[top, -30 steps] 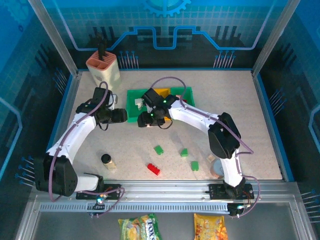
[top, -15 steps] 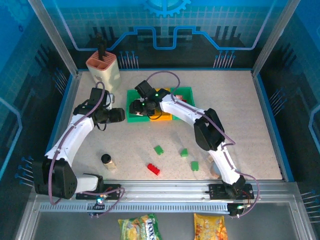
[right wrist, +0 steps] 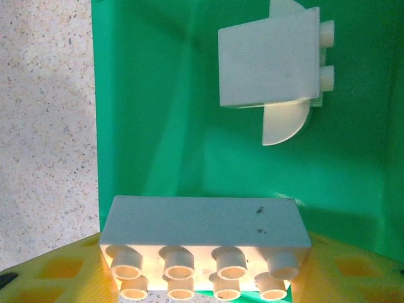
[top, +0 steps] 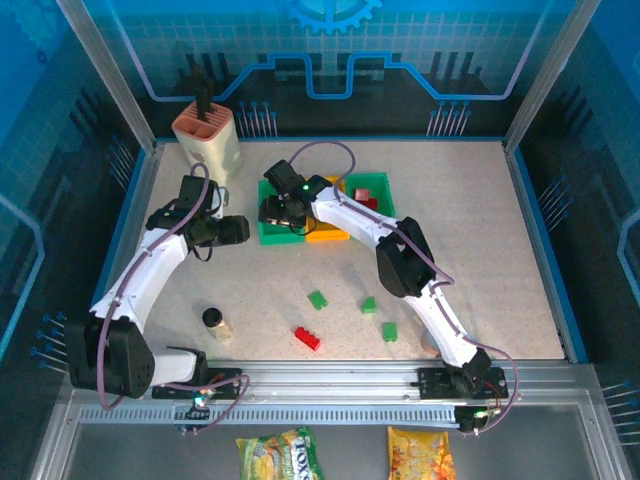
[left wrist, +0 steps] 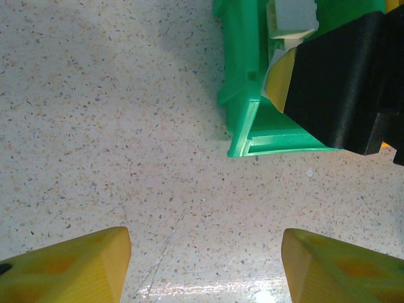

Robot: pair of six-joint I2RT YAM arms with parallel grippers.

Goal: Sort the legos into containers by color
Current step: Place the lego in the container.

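Three bins are set in a row at the far middle of the table (top: 480,220): two green and one yellow-orange. The left green bin (top: 268,236) is seen to hold a second white brick (right wrist: 268,60) lying on its side, with a white rounded piece (right wrist: 284,123) touching it just below. The yellow-orange bin (top: 325,236) is placed between the two green ones; most of it is covered by the right arm, so its contents cannot be told. In the right green bin (top: 384,190) red is seen (top: 362,196), though the number of pieces cannot be counted.

A white brick (right wrist: 202,243) with eight studs is clamped between the yellow fingers (right wrist: 50,274) of the right gripper (right wrist: 202,271), which is held over the left green bin. The left gripper (left wrist: 205,265) is held just beside that bin's near corner, above bare table, with its fingers (left wrist: 69,265) apart and nothing between them.

On the near part of the table four loose bricks are counted: three green ones (top: 317,299), (top: 368,305), (top: 389,331) and one red brick (top: 307,338). A small bottle (top: 213,320) is stood left of the red brick, well apart from it. A beige slotted holder (top: 207,135) is stood at the far left corner.
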